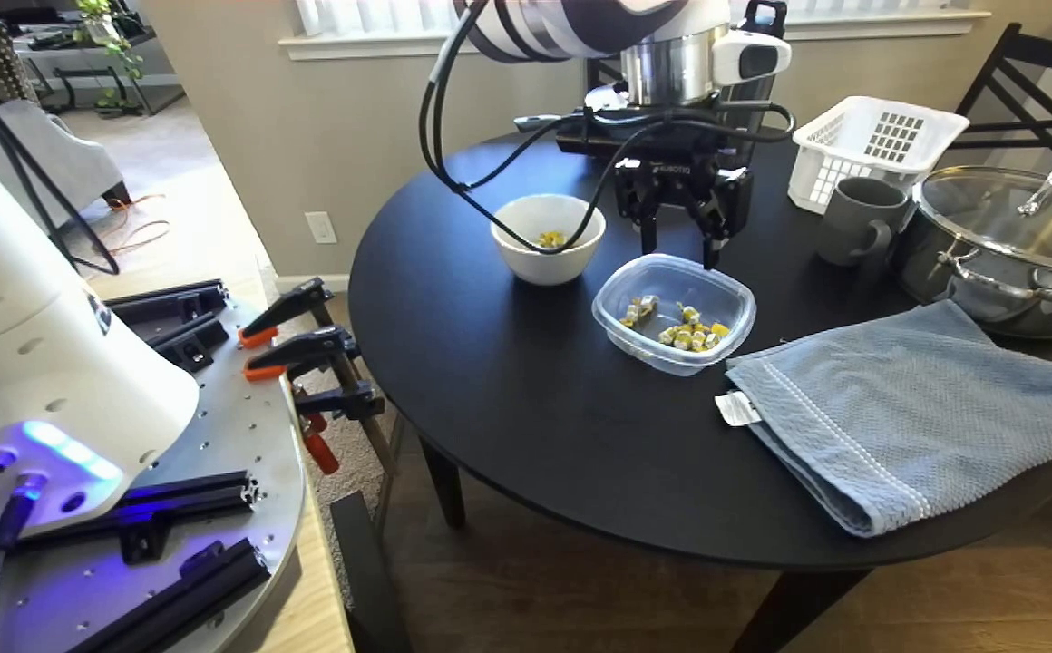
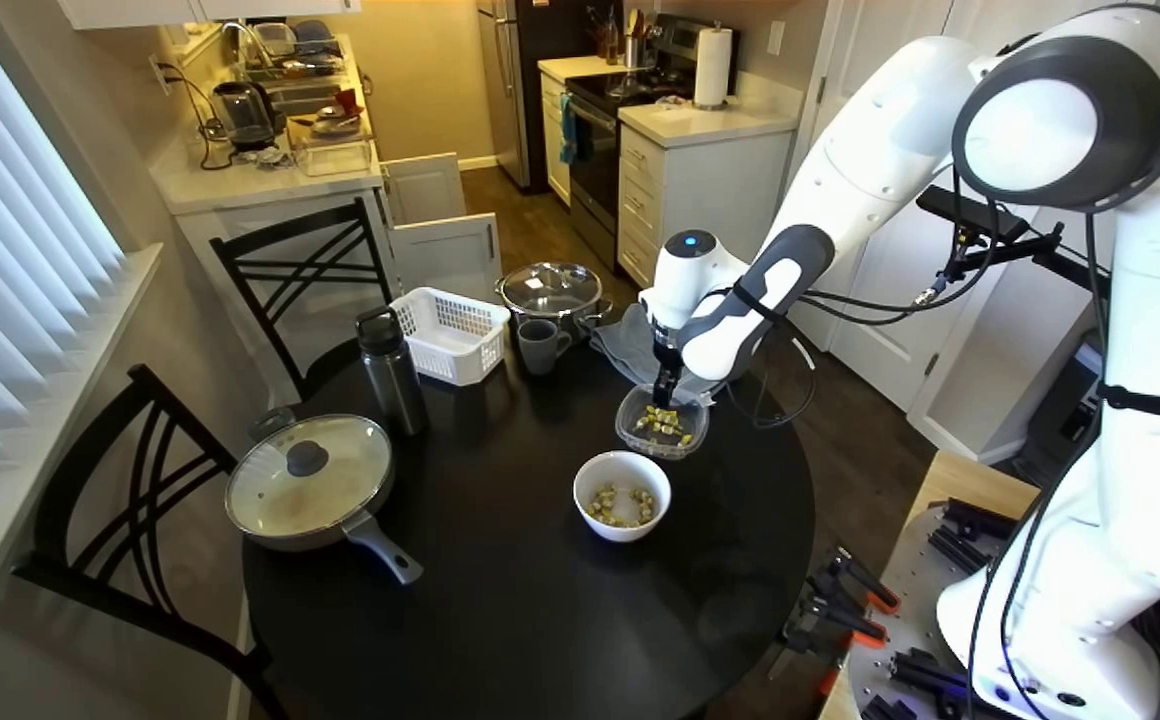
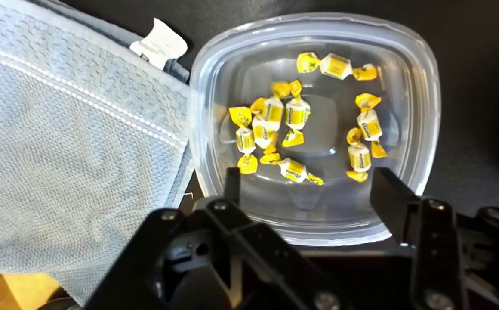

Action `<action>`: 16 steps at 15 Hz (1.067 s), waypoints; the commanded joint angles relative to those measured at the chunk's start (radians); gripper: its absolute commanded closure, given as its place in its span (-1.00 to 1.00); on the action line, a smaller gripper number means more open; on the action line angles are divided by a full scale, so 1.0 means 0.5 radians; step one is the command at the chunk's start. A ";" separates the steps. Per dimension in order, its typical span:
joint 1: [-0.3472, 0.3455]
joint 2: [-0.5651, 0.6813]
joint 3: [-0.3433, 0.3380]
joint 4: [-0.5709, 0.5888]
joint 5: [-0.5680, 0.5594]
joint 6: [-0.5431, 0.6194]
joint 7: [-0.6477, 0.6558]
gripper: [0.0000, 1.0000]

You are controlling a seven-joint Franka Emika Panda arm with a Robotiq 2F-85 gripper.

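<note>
Dark table [image 1: 490,408]: one clear container [image 3: 431,107], eight wrapped candies [image 3: 296,115] inside; gripper [image 3: 305,187] above, two fingers [image 3: 391,200] apart.

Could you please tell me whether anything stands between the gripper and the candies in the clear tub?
Nothing visible does: the tub is uncovered, the jaws stand apart above it, and the candies lie in plain sight within its walls.

In an exterior view, the white Franka Emika Panda arm [image 2: 865,150] rises from its base [image 2: 1060,640], bends over at the top and slopes down to the wrist [image 2: 688,288]. There the Robotiq gripper [image 2: 662,402] points down as one dark shape, its spread hard to judge. In the wrist view, its two black fingers [image 3: 232,185] stand well apart, roughly parallel.
</note>
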State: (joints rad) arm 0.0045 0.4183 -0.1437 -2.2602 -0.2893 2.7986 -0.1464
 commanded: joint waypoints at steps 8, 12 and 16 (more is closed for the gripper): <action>-0.058 -0.093 0.439 -0.087 0.189 0.021 -0.245 -1.00; -0.039 -0.053 0.575 -0.073 0.204 -0.003 -0.307 -1.00; -0.043 -0.008 0.676 -0.081 0.240 -0.026 -0.367 -1.00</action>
State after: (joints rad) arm -0.0065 0.4095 0.1618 -2.2848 -0.2152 2.7950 -0.2594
